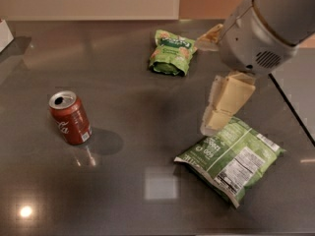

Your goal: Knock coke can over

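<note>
The coke can [70, 118] is a small red can with a silver top. It stands upright on the left part of the dark grey table [128, 195]. My gripper [210, 124] hangs from the grey arm [261, 28] at the right, pointing down and to the left. It is just above the top edge of the near green bag and far to the right of the can, apart from it.
A large green bag [230, 159] lies at the front right under the gripper. A smaller green bag [172, 52] lies at the back centre. A white object [4, 33] is at the far left edge. The table's right edge [294, 107] runs close by the arm.
</note>
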Robot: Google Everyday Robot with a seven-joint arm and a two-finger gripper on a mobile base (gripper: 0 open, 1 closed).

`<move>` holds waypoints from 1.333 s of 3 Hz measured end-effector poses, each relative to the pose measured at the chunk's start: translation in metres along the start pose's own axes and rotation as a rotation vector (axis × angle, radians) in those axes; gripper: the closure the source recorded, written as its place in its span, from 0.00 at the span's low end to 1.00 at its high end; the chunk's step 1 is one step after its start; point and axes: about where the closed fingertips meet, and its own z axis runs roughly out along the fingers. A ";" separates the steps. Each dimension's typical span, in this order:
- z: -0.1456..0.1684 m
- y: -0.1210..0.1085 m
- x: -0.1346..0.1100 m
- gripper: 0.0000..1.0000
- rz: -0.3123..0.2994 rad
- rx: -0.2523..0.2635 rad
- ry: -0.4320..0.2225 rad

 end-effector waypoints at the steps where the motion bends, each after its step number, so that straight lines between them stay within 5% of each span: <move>1: 0.034 -0.002 -0.037 0.00 -0.017 -0.027 -0.070; 4: 0.131 -0.023 -0.119 0.00 0.024 -0.157 -0.243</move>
